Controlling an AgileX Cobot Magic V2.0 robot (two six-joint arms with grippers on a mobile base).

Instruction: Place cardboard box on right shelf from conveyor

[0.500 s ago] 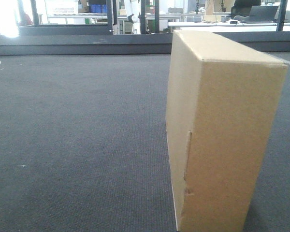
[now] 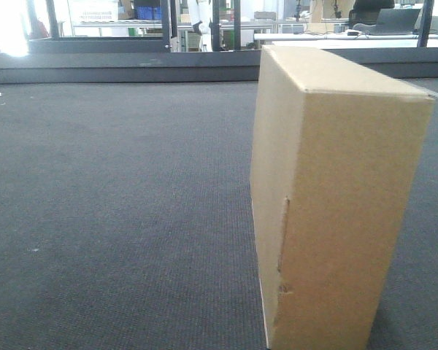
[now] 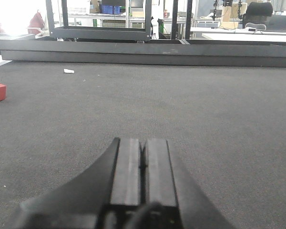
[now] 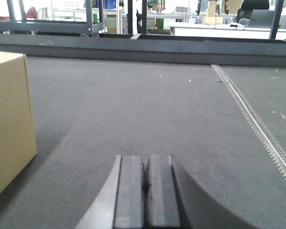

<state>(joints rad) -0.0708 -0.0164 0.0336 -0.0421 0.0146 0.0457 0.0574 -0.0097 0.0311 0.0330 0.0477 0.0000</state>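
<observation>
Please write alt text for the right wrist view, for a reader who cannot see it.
The right gripper, shut, points across the dark grey conveyor. A plain tan cardboard box stands on the belt at the left edge, apart from the gripper; a toothed seam runs along the right.

The plain tan cardboard box (image 2: 336,211) stands upright on a narrow side on the dark grey woven conveyor (image 2: 117,204), a seam flap showing on one face, well short of the belt's far raised edge.
</observation>
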